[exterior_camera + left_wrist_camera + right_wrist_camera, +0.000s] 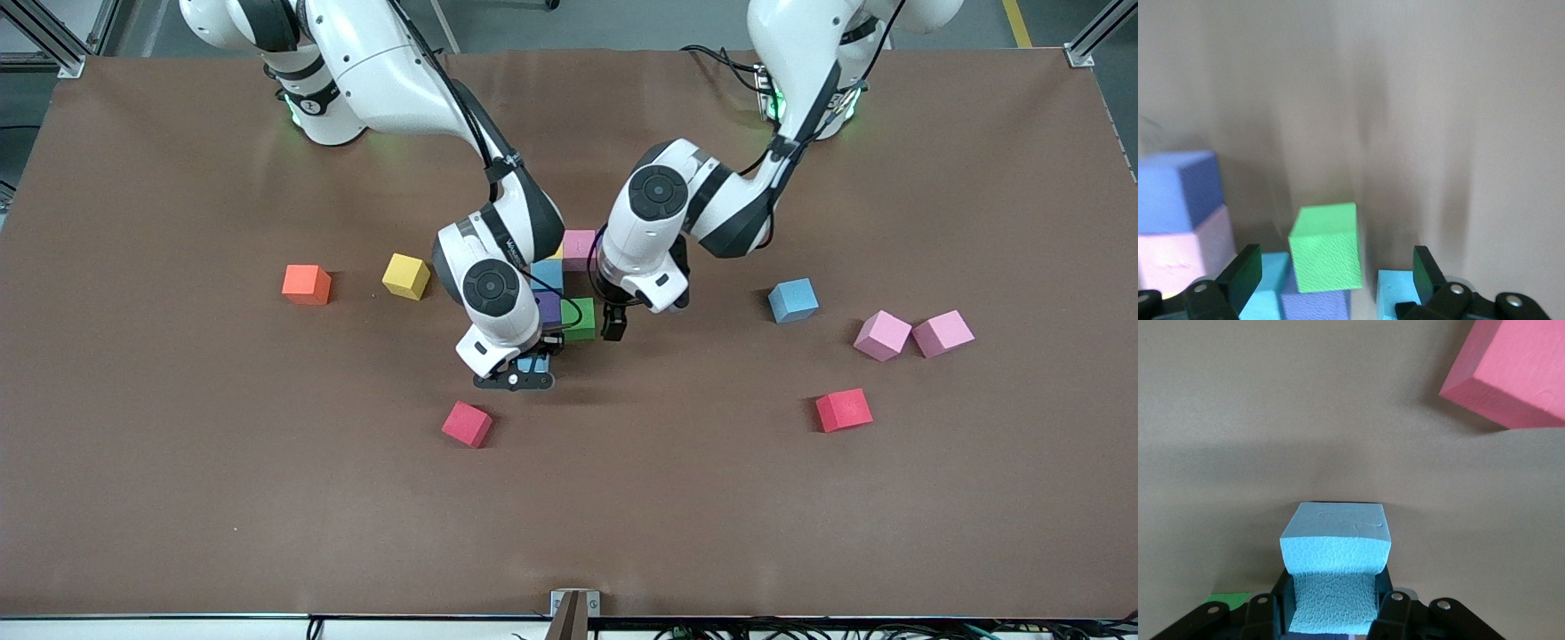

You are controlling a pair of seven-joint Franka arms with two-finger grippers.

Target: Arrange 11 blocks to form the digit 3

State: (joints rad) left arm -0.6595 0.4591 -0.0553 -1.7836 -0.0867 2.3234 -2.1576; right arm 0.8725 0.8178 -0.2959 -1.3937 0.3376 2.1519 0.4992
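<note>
Placement step: my right tool clenches a light blue block beside the cluster; my left tool, released, hovers above the green block. Next: seat it flush.

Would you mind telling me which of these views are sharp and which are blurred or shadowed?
Left wrist view: streaked with soft shadows, though the green block stays readable. Right wrist view: sharp, the foam texture of the light blue block is crisp. Front view: evenly lit, with soft shadows under both arms on the table.
</note>
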